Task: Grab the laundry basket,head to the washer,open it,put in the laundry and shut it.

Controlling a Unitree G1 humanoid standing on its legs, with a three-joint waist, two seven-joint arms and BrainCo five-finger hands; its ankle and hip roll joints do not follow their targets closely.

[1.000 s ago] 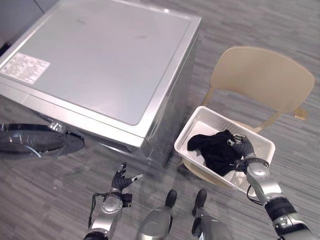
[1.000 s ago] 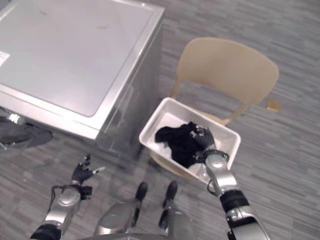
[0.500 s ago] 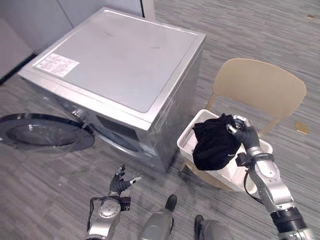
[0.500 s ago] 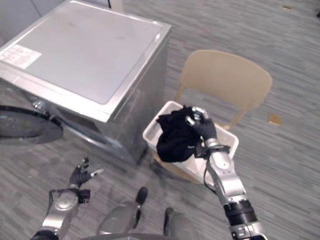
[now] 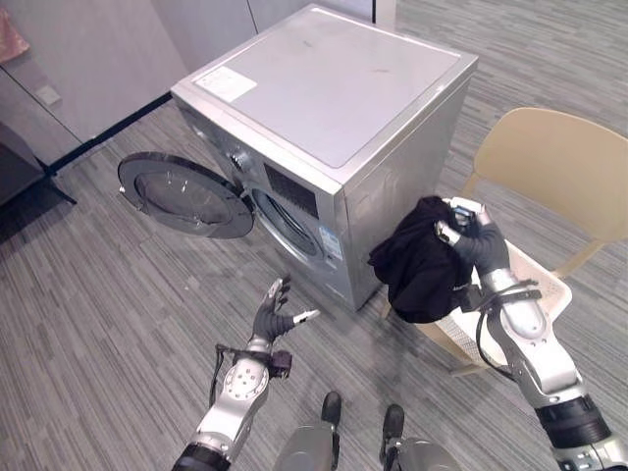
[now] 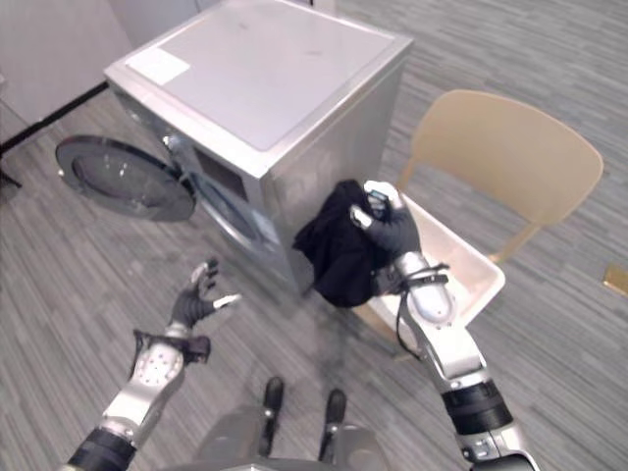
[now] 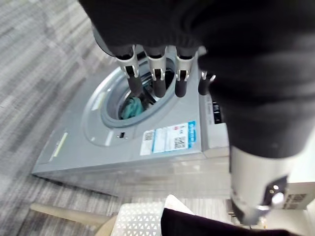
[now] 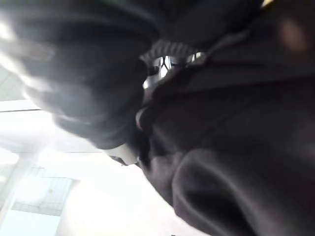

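My right hand [image 5: 474, 245] is shut on a black garment [image 5: 420, 260], which hangs bunched above the near end of the white laundry basket [image 5: 543, 290]. The basket rests on a tan chair [image 5: 559, 167] beside the silver washer [image 5: 334, 108]. The washer's round door [image 5: 182, 194] stands swung open to the left, and a teal cloth [image 7: 131, 106] lies inside the drum. My left hand [image 5: 272, 319] hovers well above the floor in front of the washer, fingers straight and spread, holding nothing. In the right wrist view the black garment [image 8: 231, 123] covers the hand.
Grey cabinets [image 5: 88, 69] line the wall behind the washer at the upper left. Grey striped floor [image 5: 108, 324] spreads in front of the washer's open door.
The camera has swung, bringing the washer's front and open door into view. My right hand has carried the black garment up and left, off the basket, and the left hand has risen.
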